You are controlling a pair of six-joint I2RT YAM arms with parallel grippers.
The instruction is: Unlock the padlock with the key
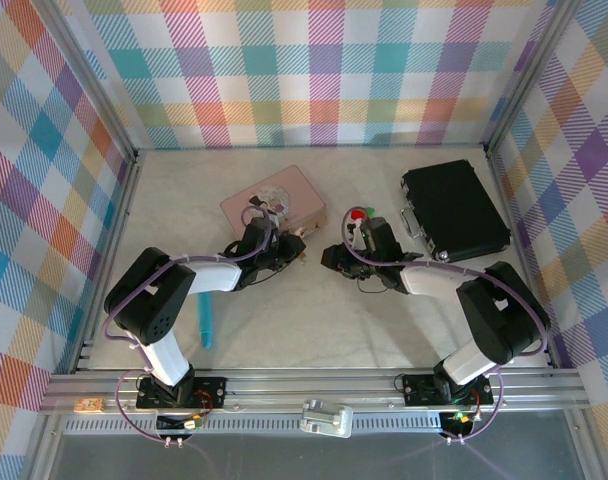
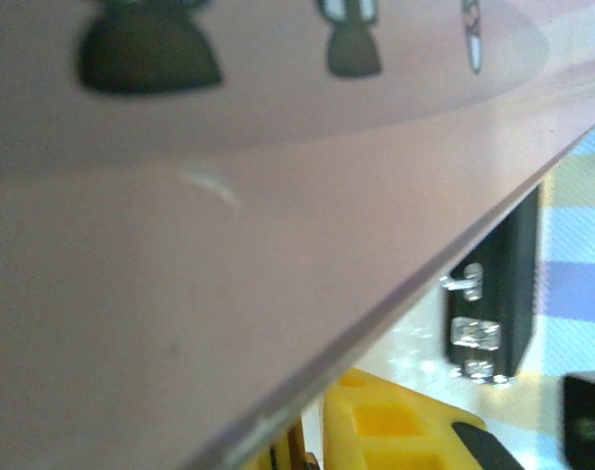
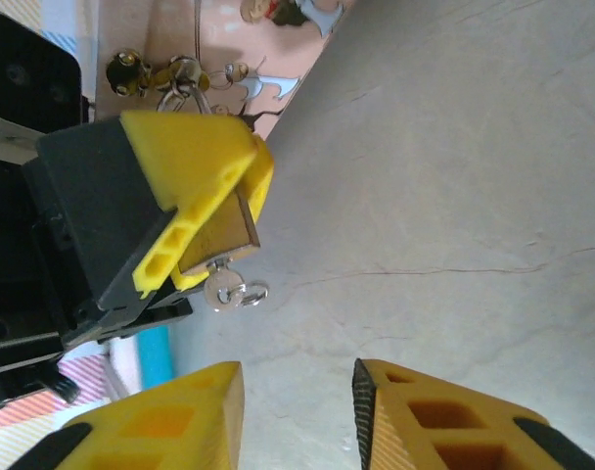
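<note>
The left gripper (image 3: pixel 241 191) is clamping its yellow fingers (image 3: pixel 185 157) on the padlock (image 3: pixel 222 233). It is pinching the brass body from both sides, near the middle of the surface and a little toward the far edge. The padlock is held clear of the surface. The key (image 3: pixel 217 289) is sitting in the padlock's bottom end, with its grey head and a small ring sticking out toward the right gripper (image 3: pixel 297 380). That gripper is standing partly open with nothing between its fingers. It is facing the key from just beside it but is not touching it.

The padlock's shackle end is pointing toward the pink tin (image 1: pixel 274 198), which is lying just beyond the left gripper on the far-edge side. In the left wrist view the tin's lid is showing close and blurred. A black case (image 1: pixel 454 210) is lying toward the far right corner. A red-and-green block (image 1: pixel 359 215) is sitting between the tin and the case, close to the right arm's wrist. A light-blue stick (image 1: pixel 205 325) is lying toward the near edge, left of centre, beside the left arm.
</note>
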